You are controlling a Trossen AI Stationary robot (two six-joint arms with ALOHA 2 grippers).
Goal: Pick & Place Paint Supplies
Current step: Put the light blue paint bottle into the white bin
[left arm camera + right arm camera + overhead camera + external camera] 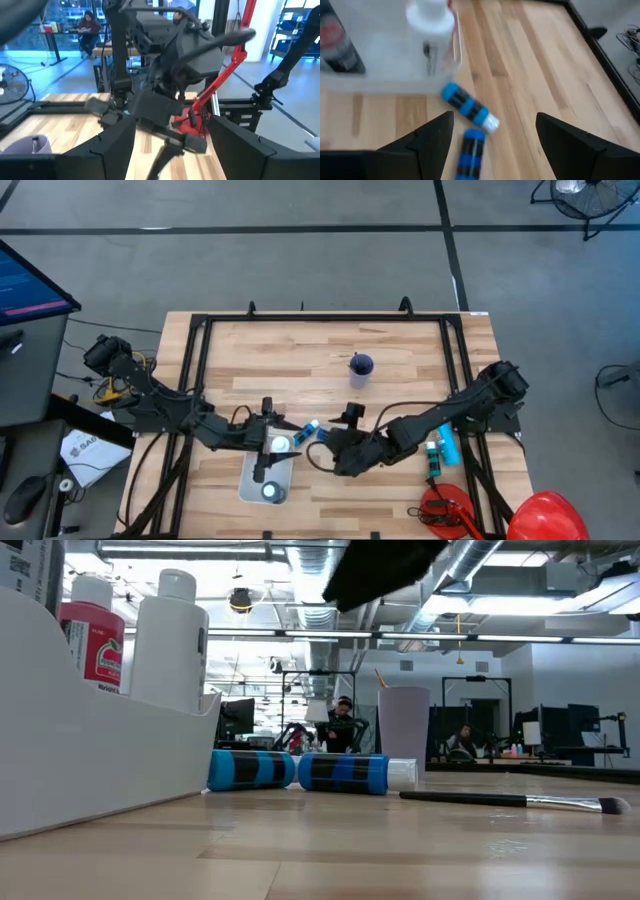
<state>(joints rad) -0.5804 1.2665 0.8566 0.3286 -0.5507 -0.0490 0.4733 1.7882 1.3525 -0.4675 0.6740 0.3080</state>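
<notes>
Looking down on a wooden table (400, 340) with both arms reaching in toward its middle. Finding the left gripper (171, 125) hanging above the clear tray (250, 478), fingers standing apart and clamping nothing; the other arm, blurred, showing beyond them in the left wrist view. Finding the right gripper (494, 116) hovering just beside it, over the two fallen bottles, fingers likewise spread and holding nothing.

Seeing the lighter blue bottle (250, 769) and the darker blue bottle (342, 772) lying on their sides on the wood, end to end, near the tray's corner, the darker one showing a white cap. Not managing to tell from the low view whether the two are touching. Making out a red bottle (93, 635) and a white bottle (172, 635) standing upright in the tray, their lower parts hidden behind its wall and a third, dark one cut off by the picture's edge. Noticing a dark-handled brush (510, 800) lying flat on the table, apart from the bottles.

Spotting a purple cup (361, 367) standing farther back, something thin sticking out of it, too small to name. Catching teal bottles (445, 448) at the table's right rim, partly covered by the right arm. Glimpsing a red rounded thing (548, 515) cut off at the lower right corner.
</notes>
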